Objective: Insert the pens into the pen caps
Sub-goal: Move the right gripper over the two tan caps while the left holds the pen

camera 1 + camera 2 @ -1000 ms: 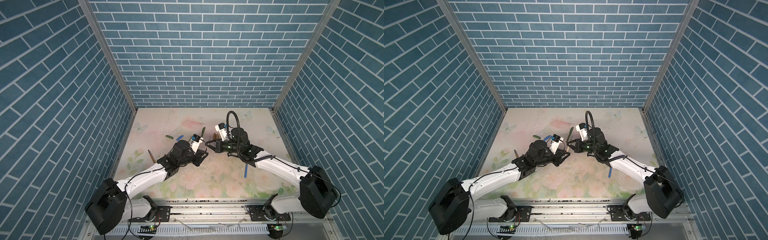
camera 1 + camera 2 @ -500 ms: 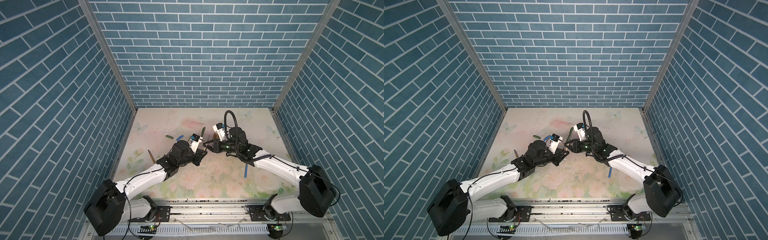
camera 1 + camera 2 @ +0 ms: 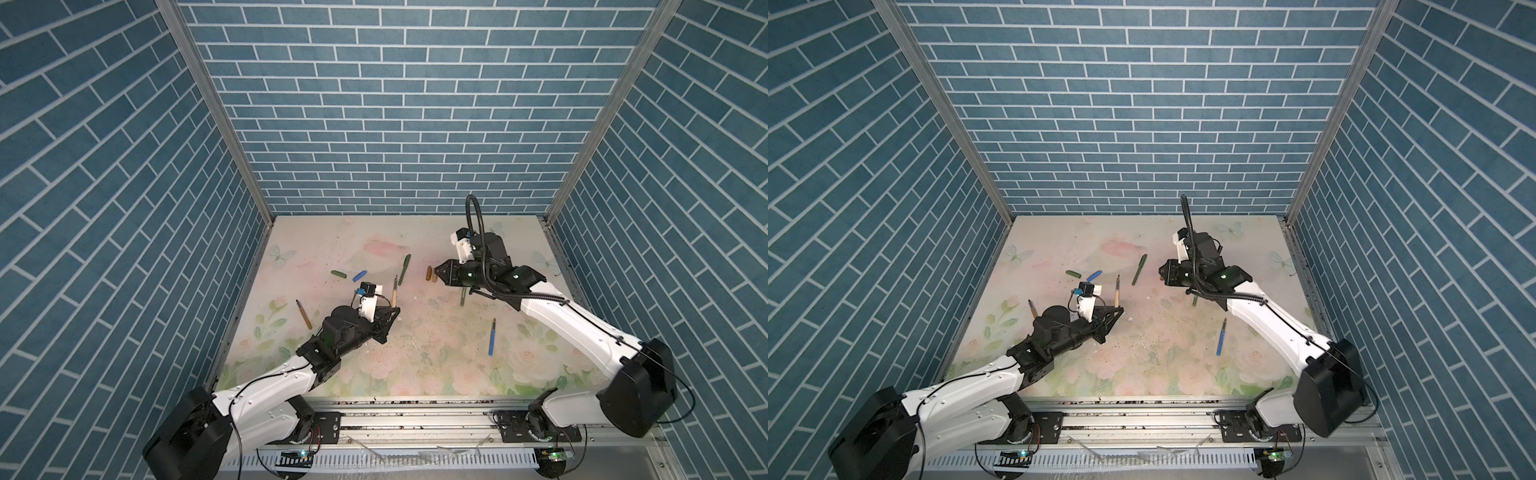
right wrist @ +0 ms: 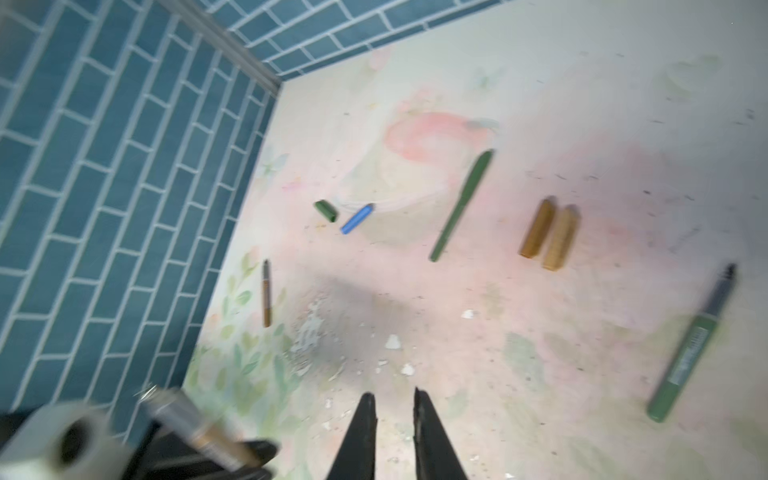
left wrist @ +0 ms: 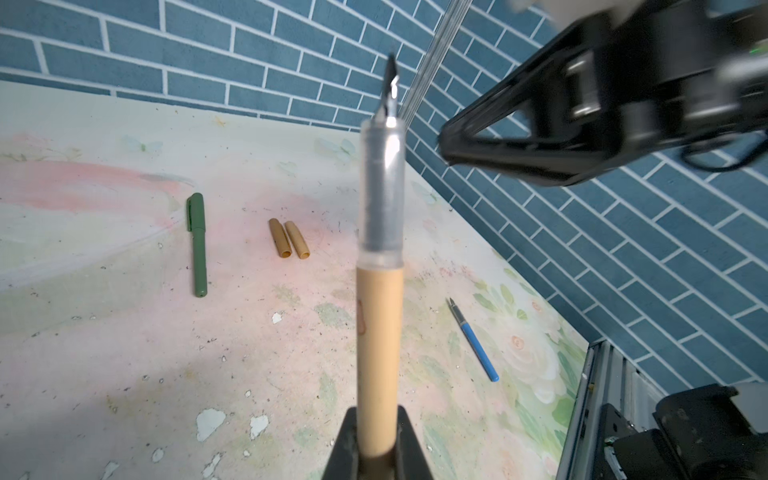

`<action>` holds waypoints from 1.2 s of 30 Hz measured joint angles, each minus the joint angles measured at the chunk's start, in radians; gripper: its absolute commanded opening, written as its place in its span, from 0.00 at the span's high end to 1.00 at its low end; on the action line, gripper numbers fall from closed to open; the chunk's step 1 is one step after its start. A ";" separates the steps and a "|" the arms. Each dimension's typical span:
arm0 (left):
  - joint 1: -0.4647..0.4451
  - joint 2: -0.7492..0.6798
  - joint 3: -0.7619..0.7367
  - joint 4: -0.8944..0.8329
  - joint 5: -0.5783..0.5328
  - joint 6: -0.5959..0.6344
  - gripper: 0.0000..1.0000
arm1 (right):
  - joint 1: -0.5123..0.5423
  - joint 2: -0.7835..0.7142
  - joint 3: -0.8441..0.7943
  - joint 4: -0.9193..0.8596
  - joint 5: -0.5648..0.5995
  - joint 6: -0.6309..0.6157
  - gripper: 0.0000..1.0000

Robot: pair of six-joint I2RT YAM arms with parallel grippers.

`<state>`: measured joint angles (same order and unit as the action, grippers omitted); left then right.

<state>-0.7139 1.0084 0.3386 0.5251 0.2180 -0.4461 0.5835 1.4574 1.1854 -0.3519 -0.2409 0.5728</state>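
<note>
Right gripper (image 3: 437,271) withdrew to 3 o'clock, narrowly parted, empty | left gripper (image 3: 395,309) clamps tan pen (image 5: 380,332) by barrel | we judge it stiff, light

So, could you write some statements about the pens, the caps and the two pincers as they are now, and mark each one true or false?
1. The left pincer grips the tan pen. True.
2. The right pincer holds a cap. False: its jaws stand slightly apart with nothing between them.
3. The two brownish caps lie side by side on the table. True.
4. The blue pen wears its cap. False: its nib is bare, and the blue cap lies far from it, beside a green cap.
5. One green pen is already capped. True.
</note>
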 measured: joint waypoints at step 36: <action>0.000 -0.048 -0.035 0.050 0.091 -0.060 1.00 | -0.125 0.754 0.525 -0.257 0.046 -0.138 0.73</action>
<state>-0.7139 0.9607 0.3038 0.5755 0.3092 -0.5060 0.4587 2.2112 1.7103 -0.6086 -0.1947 0.4343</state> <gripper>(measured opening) 0.134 0.273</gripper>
